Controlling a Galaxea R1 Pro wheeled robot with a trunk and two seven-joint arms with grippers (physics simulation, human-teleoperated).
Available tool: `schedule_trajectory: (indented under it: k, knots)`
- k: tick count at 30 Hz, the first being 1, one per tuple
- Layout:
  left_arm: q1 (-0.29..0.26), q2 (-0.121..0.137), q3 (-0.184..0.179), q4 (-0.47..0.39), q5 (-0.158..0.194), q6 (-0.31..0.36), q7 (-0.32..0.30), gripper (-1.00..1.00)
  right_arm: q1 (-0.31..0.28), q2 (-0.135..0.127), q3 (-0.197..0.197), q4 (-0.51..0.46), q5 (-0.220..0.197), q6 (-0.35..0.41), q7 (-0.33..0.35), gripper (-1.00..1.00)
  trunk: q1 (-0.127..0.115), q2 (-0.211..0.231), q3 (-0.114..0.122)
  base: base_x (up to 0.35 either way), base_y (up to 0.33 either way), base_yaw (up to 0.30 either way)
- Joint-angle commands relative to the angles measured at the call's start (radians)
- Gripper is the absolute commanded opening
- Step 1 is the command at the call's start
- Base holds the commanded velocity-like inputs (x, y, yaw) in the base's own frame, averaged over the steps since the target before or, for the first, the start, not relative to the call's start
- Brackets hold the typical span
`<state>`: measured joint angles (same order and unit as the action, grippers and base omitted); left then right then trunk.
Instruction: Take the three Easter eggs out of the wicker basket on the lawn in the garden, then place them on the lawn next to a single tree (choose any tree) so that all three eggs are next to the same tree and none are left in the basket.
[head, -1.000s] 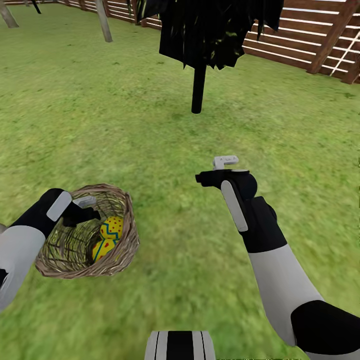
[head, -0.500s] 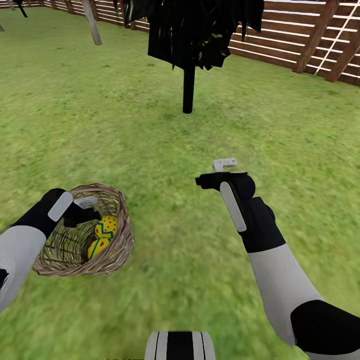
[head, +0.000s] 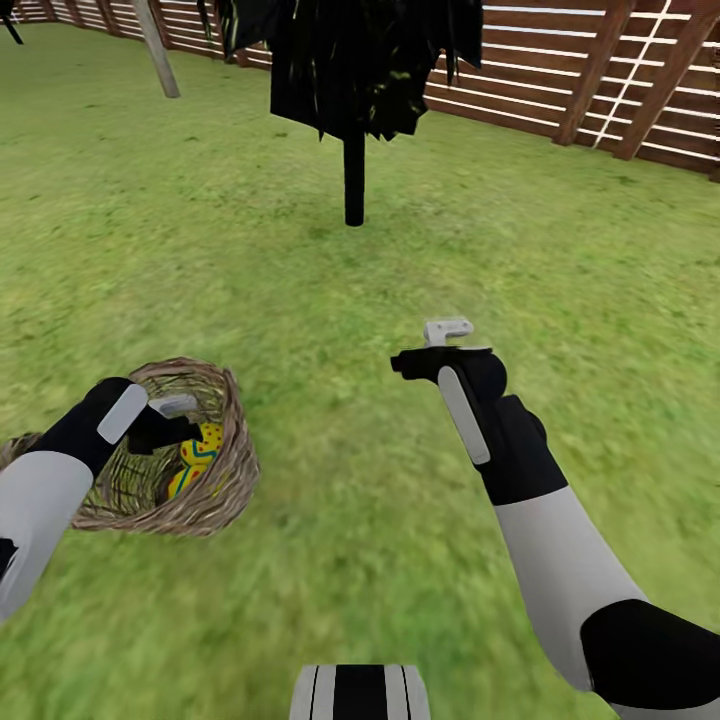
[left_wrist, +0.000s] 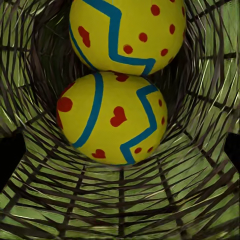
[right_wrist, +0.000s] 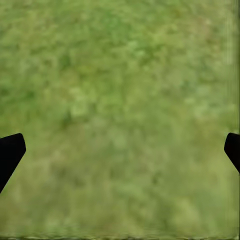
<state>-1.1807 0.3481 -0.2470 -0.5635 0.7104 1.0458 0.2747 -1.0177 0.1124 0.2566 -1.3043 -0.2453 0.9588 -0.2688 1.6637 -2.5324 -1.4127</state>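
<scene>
Over the basket mouth hung the left gripper (head: 178, 418), jaws apparently parted at the wrist view's edges, nothing held. Directly below it two Easter eggs (left_wrist: 112, 117) lay touching inside the wicker basket (head: 228, 470) on the lawn (head: 330, 560). Right gripper (head: 440, 345), spread wide and empty, hung over bare grass well apart; left arm clearly nearer.

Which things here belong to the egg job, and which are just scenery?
Job:
- eggs, two visible, inside the basket
- wicker basket
- lawn
- left gripper, over the basket
- right gripper, open above bare grass
- pale tree trunk, far off
- black-trunked tree

Scenery:
- wooden fence
</scene>
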Motion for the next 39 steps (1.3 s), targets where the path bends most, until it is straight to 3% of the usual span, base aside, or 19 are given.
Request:
schedule_trajectory:
  k: [1, 11, 39]
  knots:
    - [0.000, 0.002, -0.007, -0.001, 0.011, 0.001, 0.008, 1.00, -0.001, 0.000, 0.001, 0.001, -0.011, 0.002, -0.010, 1.00, -0.001, 0.000, 0.000, -0.247, 0.097, -0.166]
    - [0.000, 0.002, -0.009, -0.002, 0.011, 0.001, 0.008, 1.00, -0.001, 0.001, 0.001, 0.008, -0.011, 0.000, -0.010, 1.00, -0.001, 0.000, 0.002, -0.062, 0.228, -0.095]
    - [0.001, 0.002, -0.024, -0.003, 0.011, 0.001, 0.008, 1.00, -0.001, 0.001, 0.001, 0.010, -0.011, -0.002, -0.010, 1.00, -0.001, 0.000, 0.003, -0.026, 0.071, -0.073]
